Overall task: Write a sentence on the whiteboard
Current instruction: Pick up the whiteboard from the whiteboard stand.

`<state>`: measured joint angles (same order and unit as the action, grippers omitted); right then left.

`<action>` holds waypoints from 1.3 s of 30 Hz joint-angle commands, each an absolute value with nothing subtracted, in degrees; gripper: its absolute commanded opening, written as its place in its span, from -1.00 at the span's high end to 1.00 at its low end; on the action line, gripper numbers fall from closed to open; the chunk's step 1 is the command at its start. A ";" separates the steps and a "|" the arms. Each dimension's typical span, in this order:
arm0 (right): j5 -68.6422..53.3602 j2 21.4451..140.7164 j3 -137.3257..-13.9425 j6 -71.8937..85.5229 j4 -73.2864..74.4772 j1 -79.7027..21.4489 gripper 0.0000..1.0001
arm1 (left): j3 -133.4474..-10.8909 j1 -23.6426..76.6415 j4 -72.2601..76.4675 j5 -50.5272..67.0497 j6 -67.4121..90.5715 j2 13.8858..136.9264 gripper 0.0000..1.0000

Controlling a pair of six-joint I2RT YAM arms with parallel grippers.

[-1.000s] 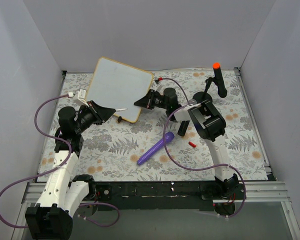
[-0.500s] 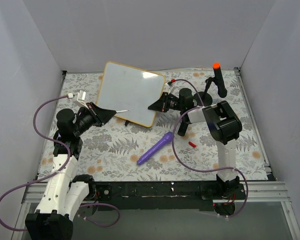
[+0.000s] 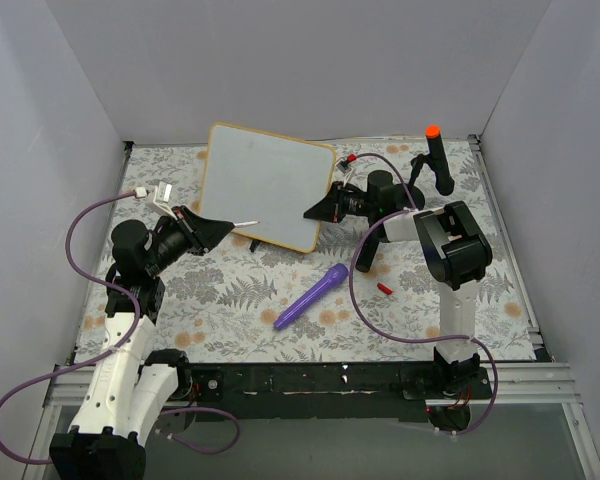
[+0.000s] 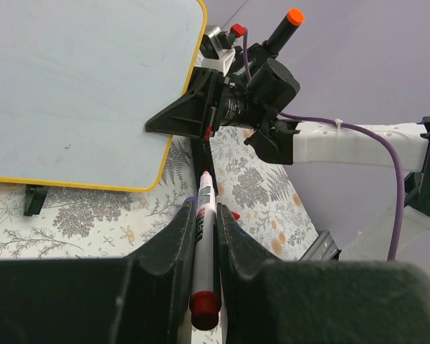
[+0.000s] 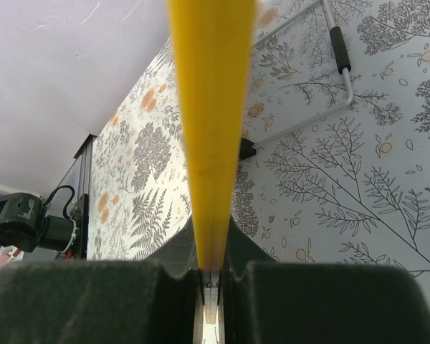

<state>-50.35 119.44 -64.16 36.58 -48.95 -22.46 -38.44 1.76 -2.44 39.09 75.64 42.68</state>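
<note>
Since a second ago the whiteboard (image 3: 265,185) has swung right, now far-centre on the tabletop (image 3: 230,300). I see right jaws clenched on its right edge, left jaws grasping a marker (image 4: 204,208).

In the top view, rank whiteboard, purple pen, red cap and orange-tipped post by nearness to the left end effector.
1. whiteboard, just ahead of the left end effector
2. purple pen, centre
3. red cap, right of centre
4. orange-tipped post, far right
</note>
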 commanded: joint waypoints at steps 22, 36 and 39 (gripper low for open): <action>-59.24 116.80 -74.79 29.10 -37.99 -21.97 0.97 | -41.22 2.20 -1.14 40.08 77.17 42.45 1.00; -59.59 126.03 -79.27 31.72 -38.23 -22.59 0.74 | -41.13 2.20 -1.58 39.81 77.17 43.07 1.00; -60.12 127.53 -80.07 32.25 -39.55 -22.59 0.70 | -41.13 2.20 -1.32 39.64 77.17 43.59 1.00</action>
<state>-57.71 125.89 -77.19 33.39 -35.35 -22.02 -39.40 2.00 -1.69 39.53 77.36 43.22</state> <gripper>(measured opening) 0.138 0.109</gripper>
